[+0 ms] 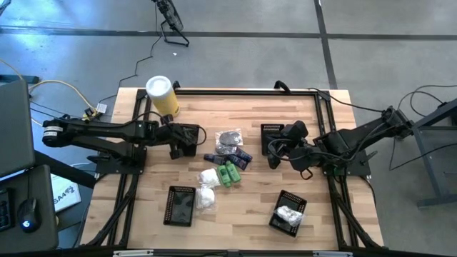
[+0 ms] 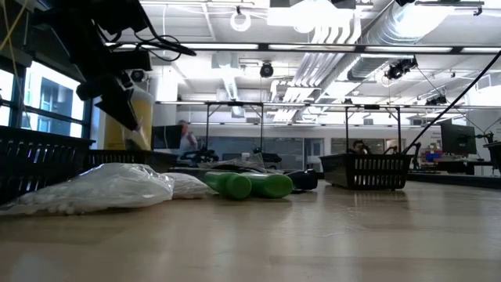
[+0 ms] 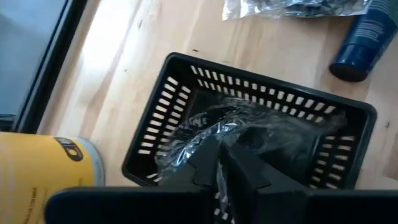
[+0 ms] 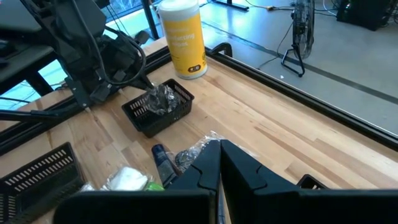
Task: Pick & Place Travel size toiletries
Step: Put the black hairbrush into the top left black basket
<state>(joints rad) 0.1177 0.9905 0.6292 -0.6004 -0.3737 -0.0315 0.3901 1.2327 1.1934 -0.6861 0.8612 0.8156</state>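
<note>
My left gripper [image 3: 217,171] is over the black mesh basket [image 1: 187,135] next to the yellow canister [image 1: 163,95], shut on a silvery-clear packet [image 3: 211,127] that reaches down into the basket. The other toiletries lie in a loose pile at the table's middle: another silvery packet [image 1: 228,139], dark blue tubes [image 1: 239,157], green bottles [image 1: 228,173] and white packets [image 1: 208,178]. My right gripper [image 1: 275,155] is shut and empty, right of the pile. My left gripper pinches the silvery-clear packet by its crumpled upper part [image 4: 155,93] between the two fingers, coming from above and slanting down. The packet hangs below the fingers inside the basket [image 4: 158,115]. Whether its lower end rests on the basket's floor cannot be told.
Three more black mesh baskets stand on the table: one [image 1: 271,132] beside my right gripper, one [image 1: 180,205] at the near left, and one [image 1: 288,213] at the near right that has a white packet in it. Black rails [image 1: 235,91] frame the tabletop.
</note>
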